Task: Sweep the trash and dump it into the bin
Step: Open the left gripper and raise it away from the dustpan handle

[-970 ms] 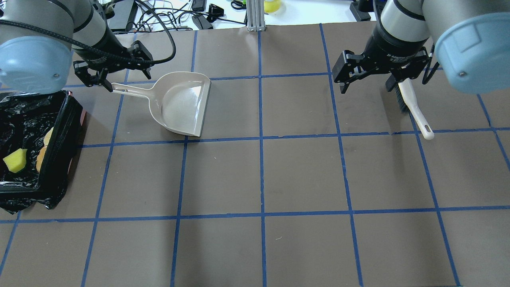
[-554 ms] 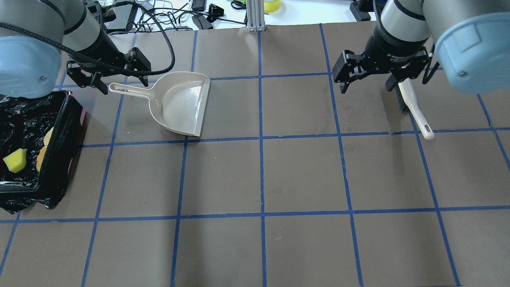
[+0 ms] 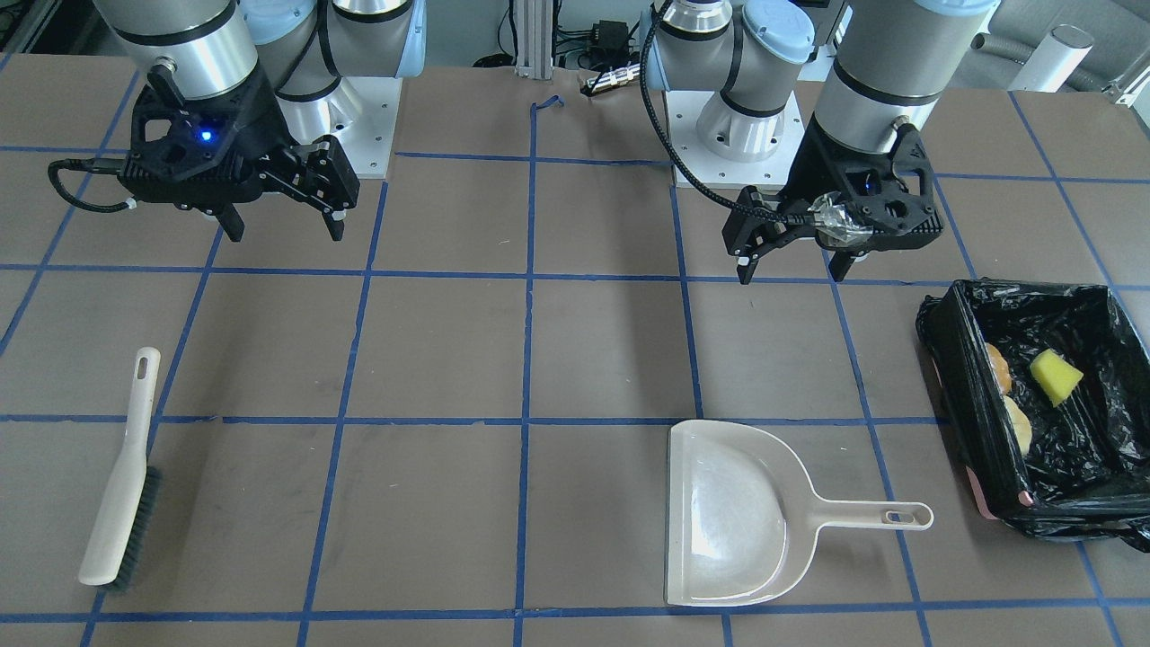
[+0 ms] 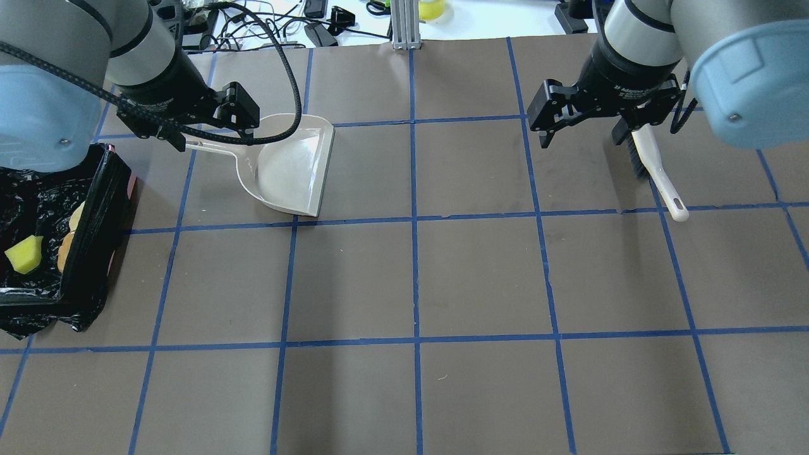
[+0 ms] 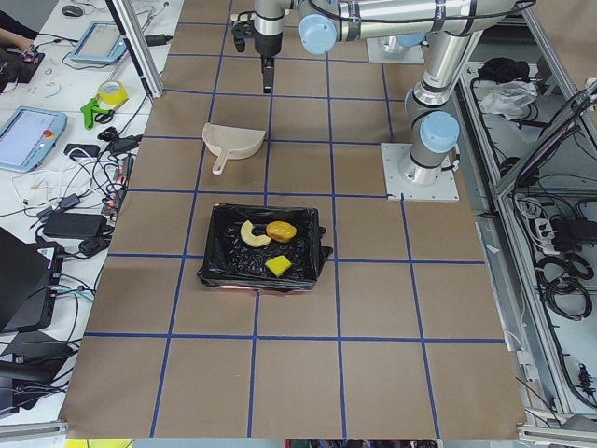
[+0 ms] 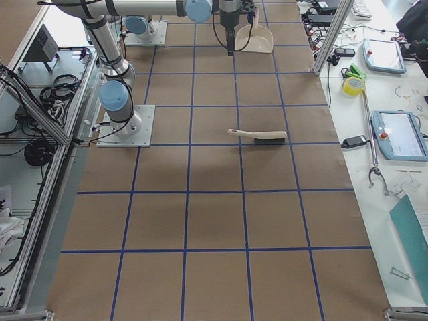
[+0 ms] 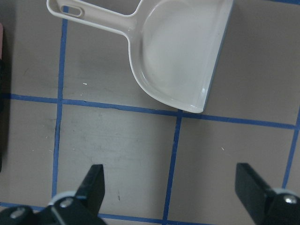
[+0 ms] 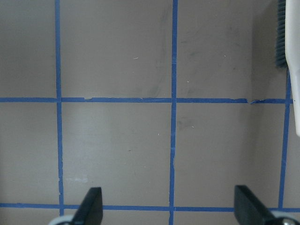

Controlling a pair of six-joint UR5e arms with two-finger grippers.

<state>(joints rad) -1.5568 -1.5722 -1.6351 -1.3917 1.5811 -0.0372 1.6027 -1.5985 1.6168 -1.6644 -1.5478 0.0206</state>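
1. The overhead exterior camera is sitting behind the robot, looking forward and down across the table (image 4: 480, 278).
2. The front-facing camera is looking steeply down from the opposite side, facing the robot, so left and right are appearing mirrored.
3. The two side cameras are viewing the table lengthwise from far off at either end; the left one is showing the bin (image 5: 224, 261) nearest.
4. Both wrist cameras are pointing straight down, well above the table. The left is framing the dustpan (image 7: 183, 56), shared with the overhead and front views; the right is catching the brush (image 8: 293, 93) at its edge.
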